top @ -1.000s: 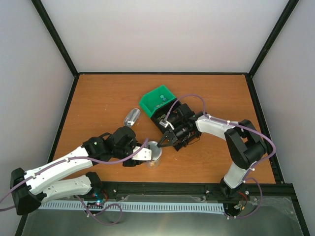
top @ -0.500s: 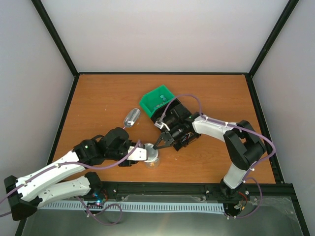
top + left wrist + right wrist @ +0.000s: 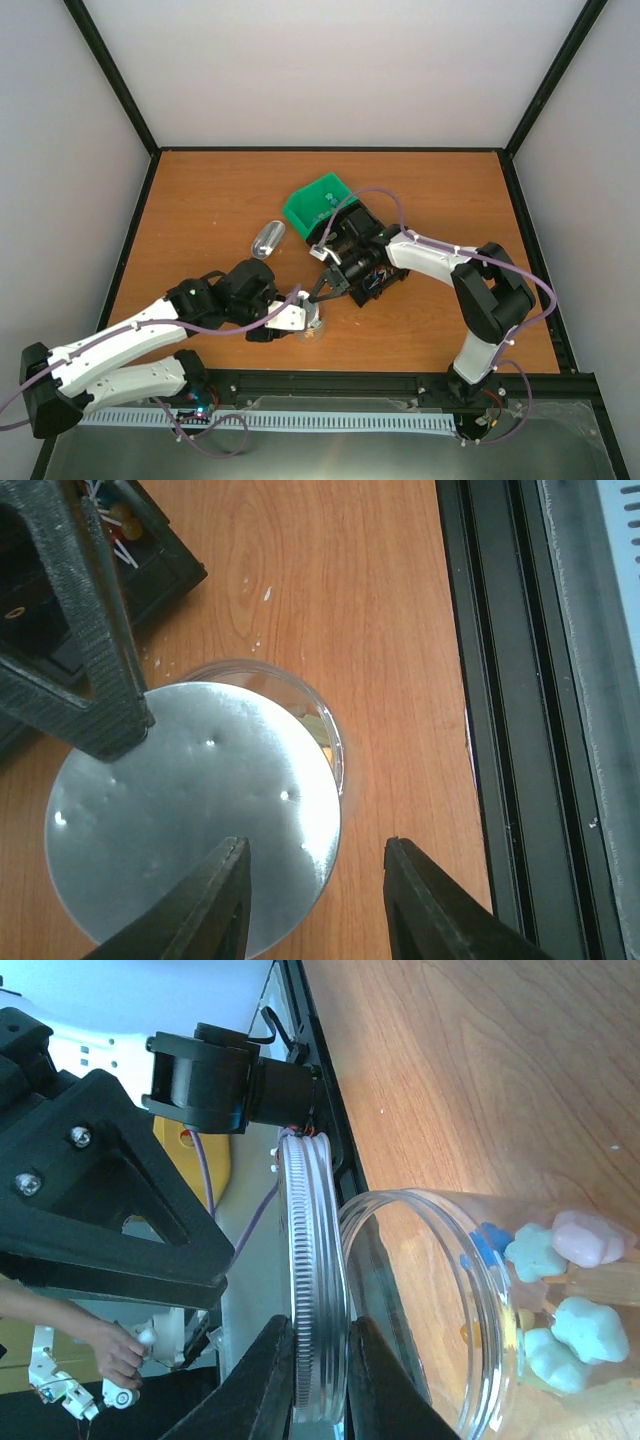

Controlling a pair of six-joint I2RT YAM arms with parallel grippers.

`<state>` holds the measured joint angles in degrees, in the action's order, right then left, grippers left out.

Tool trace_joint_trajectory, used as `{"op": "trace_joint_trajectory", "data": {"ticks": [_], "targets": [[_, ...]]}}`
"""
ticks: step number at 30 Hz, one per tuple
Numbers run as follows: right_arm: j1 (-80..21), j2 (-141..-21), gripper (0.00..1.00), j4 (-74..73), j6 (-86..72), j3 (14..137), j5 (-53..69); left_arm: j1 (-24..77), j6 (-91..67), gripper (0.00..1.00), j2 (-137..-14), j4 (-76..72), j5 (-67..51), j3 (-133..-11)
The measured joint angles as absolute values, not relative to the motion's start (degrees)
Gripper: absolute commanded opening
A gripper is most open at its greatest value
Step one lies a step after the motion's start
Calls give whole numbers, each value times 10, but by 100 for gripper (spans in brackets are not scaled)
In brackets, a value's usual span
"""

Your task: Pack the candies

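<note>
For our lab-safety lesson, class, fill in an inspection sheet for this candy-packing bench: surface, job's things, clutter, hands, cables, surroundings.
Surface: wooden table, a few white specks on it.
Job's things: clear jar holding candies; metal lid held just off the jar's mouth, not seated.
Clutter: green bin; black tray of thin sticks; clear rounded item, unidentified.
Hands: right hand shut on the lid's rim; left hand by the jar, fingers apart.
Cables: purple cables loop along both arms.
Surroundings: black frame posts, pale walls.
</note>
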<state>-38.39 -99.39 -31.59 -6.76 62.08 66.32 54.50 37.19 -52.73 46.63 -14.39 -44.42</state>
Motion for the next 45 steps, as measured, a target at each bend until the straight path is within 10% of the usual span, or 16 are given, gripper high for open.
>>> {"op": "trace_joint_trajectory", "data": {"ticks": [45], "targets": [[-359,-989,11,-346,-39,609,646,545,387,42,-604,418,-156,-437]]}}
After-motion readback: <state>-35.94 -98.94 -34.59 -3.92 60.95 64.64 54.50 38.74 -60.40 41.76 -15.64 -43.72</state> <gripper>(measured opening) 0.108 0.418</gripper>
